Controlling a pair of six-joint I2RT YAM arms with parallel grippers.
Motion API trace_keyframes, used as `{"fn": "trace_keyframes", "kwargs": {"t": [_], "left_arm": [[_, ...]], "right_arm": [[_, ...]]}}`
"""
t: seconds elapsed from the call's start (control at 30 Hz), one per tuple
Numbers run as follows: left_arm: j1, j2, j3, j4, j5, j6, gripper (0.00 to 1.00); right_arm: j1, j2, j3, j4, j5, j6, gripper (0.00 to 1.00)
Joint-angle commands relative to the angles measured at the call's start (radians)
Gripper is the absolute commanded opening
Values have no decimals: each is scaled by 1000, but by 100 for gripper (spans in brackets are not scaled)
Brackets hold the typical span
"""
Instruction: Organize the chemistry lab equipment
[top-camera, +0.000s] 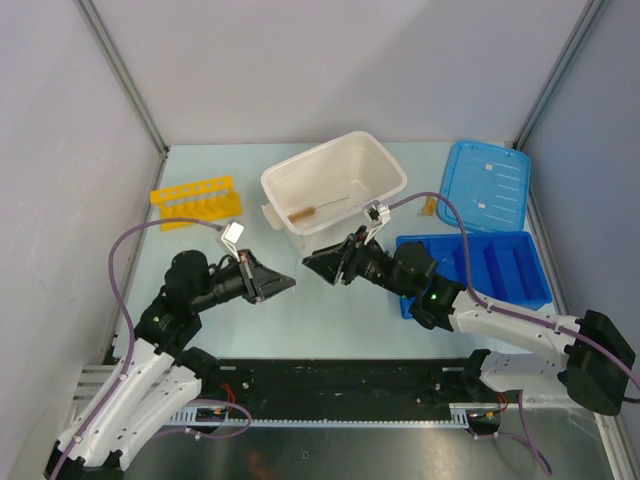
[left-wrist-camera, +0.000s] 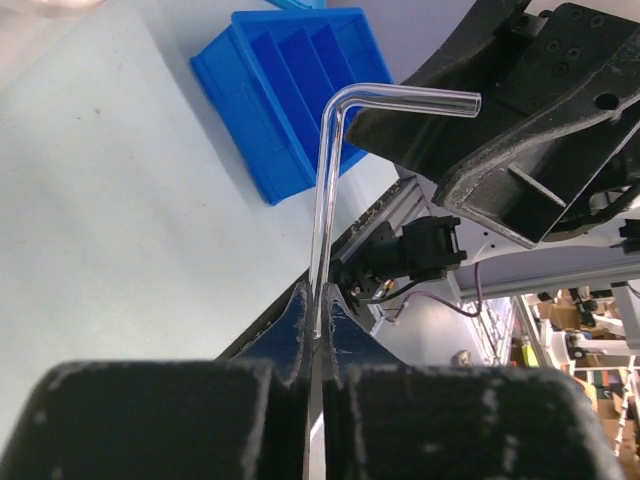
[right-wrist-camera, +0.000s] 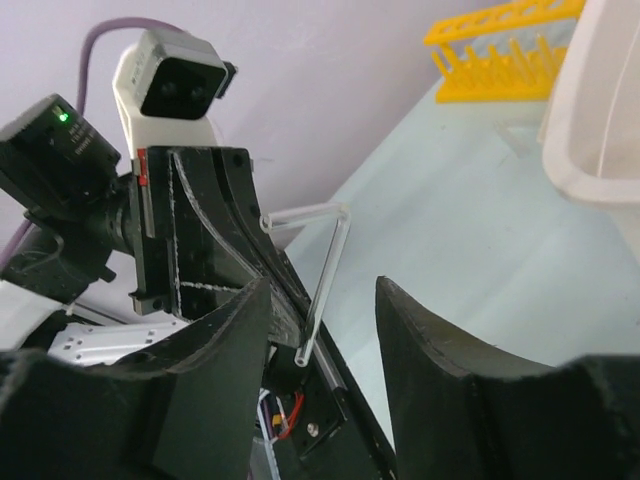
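Right, the bent clear tube (left-wrist-camera: 322, 190) is up in the air over the table (top-camera: 330, 310), between the two arms. The left gripper (left-wrist-camera: 318, 305) is clamped tight on the foot of its long leg, and the elbow and short leg point toward the right gripper (right-wrist-camera: 320, 288). That one faces it with jaws apart, and its wrist view frames the tube in the gap, touching neither finger. Behind them the wire brush (top-camera: 315, 210) lies in the white tub (top-camera: 372, 150), with the yellow rack (top-camera: 195, 198) to its left and the blue divided tray (top-camera: 490, 268) on the right.
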Motion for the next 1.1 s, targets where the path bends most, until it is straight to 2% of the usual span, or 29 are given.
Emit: {"fn": "trace_keyframes", "kwargs": {"t": [0.0,0.2,0.43,0.83,0.97,1.07], "left_arm": [[-24,-10,30,73,-3,-40,0],[-44,-13,21,85,-27,-59,0],[-65,-13,14,103,-39,-70,0],[-76,10,5,121,-38,-64,1],[-76,22,-3,123,-44,-56,7],[-77,32,-11,127,-47,-52,11]], "right_arm": [[7,20,-9,137,-1,20,53],[8,60,-9,183,-10,41,52],[8,99,-9,224,-17,68,47],[7,153,-9,294,-48,113,19],[-2,148,-9,281,-46,116,9],[-12,147,-9,267,-46,119,4]]}}
